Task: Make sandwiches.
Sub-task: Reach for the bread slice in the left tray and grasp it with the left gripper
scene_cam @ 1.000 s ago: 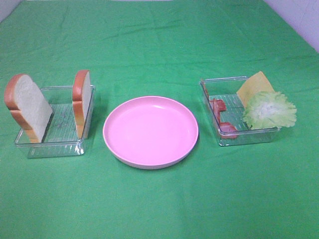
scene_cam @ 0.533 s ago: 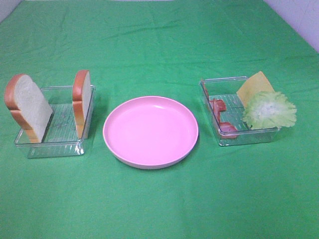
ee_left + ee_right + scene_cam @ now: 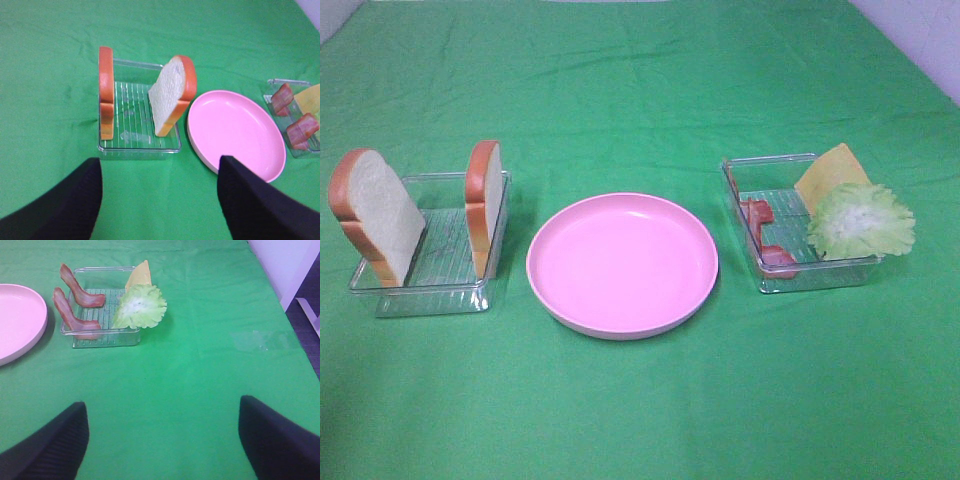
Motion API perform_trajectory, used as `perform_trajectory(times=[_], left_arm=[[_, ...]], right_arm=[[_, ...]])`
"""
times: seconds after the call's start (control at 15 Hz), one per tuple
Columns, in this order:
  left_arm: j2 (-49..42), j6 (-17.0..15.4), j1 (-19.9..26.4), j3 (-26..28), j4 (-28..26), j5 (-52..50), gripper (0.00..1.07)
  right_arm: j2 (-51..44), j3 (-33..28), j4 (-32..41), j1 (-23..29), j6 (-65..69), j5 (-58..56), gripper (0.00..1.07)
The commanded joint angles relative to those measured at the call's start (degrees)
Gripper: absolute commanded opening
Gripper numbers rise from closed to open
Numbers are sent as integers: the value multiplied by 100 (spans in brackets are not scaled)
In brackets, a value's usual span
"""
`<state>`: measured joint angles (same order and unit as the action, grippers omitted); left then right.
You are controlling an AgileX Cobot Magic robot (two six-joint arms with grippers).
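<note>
My left gripper (image 3: 160, 165) gapes wide, gripping nothing; my right gripper (image 3: 162, 405) likewise. Beyond, two bread slices (image 3: 380, 215) stand in the left tray (image 3: 430, 292), bacon (image 3: 776, 257), cheese (image 3: 830, 172) and lettuce (image 3: 860, 220) sit in the right tray (image 3: 770, 159), pink plate (image 3: 620, 262) between.

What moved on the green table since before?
Nothing visibly moved. The white, brown-crusted bread slices stay standing in their clear plastic tray, the round pink plate stays bare, and red bacon strips, yellow cheese square and frilly green lettuce stay in the other clear tray.
</note>
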<state>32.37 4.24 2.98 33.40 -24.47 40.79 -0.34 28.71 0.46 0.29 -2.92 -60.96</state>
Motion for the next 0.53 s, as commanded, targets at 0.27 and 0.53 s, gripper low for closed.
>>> perform_trajectory(times=[0.27, 0.53], left_arm=[[2888, 172, 17, 1851, -458, 710, 63], [4756, 29, 6, 3741, -487, 1833, 63]], right_arm=[[-80, -6, -46, -34, 17, 40, 78], [-80, -6, -46, -34, 17, 40, 78]])
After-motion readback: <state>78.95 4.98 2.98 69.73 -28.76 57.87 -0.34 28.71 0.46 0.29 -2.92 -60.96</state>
